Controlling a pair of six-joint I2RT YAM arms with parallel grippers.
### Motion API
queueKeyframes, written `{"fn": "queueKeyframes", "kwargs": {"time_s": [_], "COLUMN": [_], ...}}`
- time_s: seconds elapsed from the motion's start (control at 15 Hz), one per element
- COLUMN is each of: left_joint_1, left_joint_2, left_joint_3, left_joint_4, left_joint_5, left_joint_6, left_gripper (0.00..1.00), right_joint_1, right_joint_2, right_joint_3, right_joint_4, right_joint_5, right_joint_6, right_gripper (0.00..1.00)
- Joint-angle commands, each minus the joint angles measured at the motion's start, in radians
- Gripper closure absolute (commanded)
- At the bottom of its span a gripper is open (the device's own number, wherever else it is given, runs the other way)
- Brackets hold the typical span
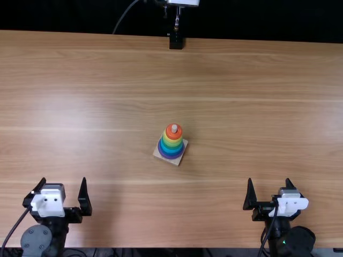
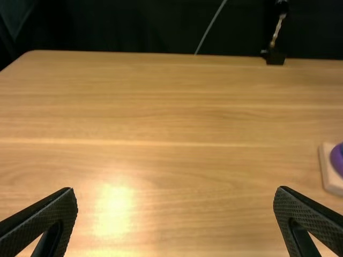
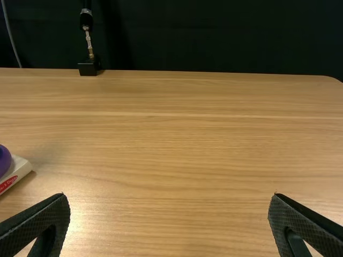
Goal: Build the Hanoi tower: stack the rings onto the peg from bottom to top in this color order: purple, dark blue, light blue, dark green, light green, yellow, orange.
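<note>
In the top view my left gripper (image 1: 65,197) stands open at the table's near left, and my right gripper (image 1: 269,194) stands open at the near right. Between them and farther up, the wooden base (image 1: 179,160) holds stacked rings: purple ring (image 1: 170,156) lowest, blue rings (image 1: 170,149) above it, then green, the yellow ring (image 1: 172,139) and the orange ring (image 1: 173,133) on top. The white peg tip (image 1: 174,128) pokes out above. In the left wrist view my left gripper (image 2: 176,214) has its fingers wide apart; likewise my right gripper (image 3: 169,217) in the right wrist view.
A black stand (image 1: 176,40) with a thin metal post is fixed at the far edge of the wooden table (image 1: 257,107). A dark curtain (image 2: 134,27) hangs behind that edge.
</note>
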Motion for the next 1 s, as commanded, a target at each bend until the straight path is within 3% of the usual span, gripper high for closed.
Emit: {"fn": "queueKeyframes", "kwargs": {"time_s": [0.0,0.53,0.93], "left_joint_1": [0.019,0.052,0.052], "left_joint_2": [-0.043,-0.060,-0.060], "left_joint_3": [-0.040,-0.218,-0.218], "left_joint_4": [0.003,0.018,-0.047], "left_joint_5": [0.001,0.009,0.005], "left_joint_6": [0.023,0.021,0.018], "left_gripper": [0.00,0.00,0.00], "right_joint_1": [-0.013,-0.013,-0.013], "right_joint_2": [-0.013,-0.013,-0.013], "right_joint_3": [-0.062,-0.062,-0.062], "right_joint_4": [-0.070,-0.070,-0.070], "right_joint_5": [0.002,0.002,0.002], "right_joint_6": [-0.001,-0.001,-0.001], "right_gripper": [0.00,0.00,0.00]}}
